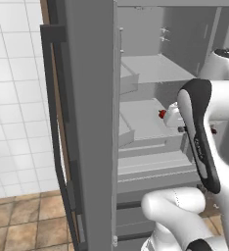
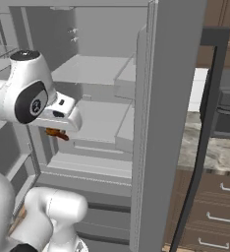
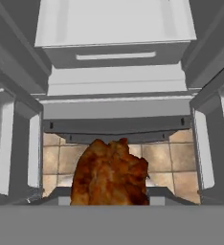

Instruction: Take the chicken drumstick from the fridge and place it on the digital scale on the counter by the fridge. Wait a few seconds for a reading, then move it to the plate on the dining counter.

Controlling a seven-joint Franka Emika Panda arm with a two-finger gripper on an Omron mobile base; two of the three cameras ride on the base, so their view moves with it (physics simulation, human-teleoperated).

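The chicken drumstick (image 3: 110,173) is reddish-brown with an orange tint and sits close to the camera in the hand view. The fridge (image 1: 89,122) is tall and grey, with its doors open, showing pale grey shelves (image 2: 92,69).

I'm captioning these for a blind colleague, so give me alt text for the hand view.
A reddish-brown chicken drumstick sits close to the camera at the bottom centre, held in the shut tool. Beyond it are the pale grey drawers and shelves of the open fridge, with a strip of tan floor tiles between them.
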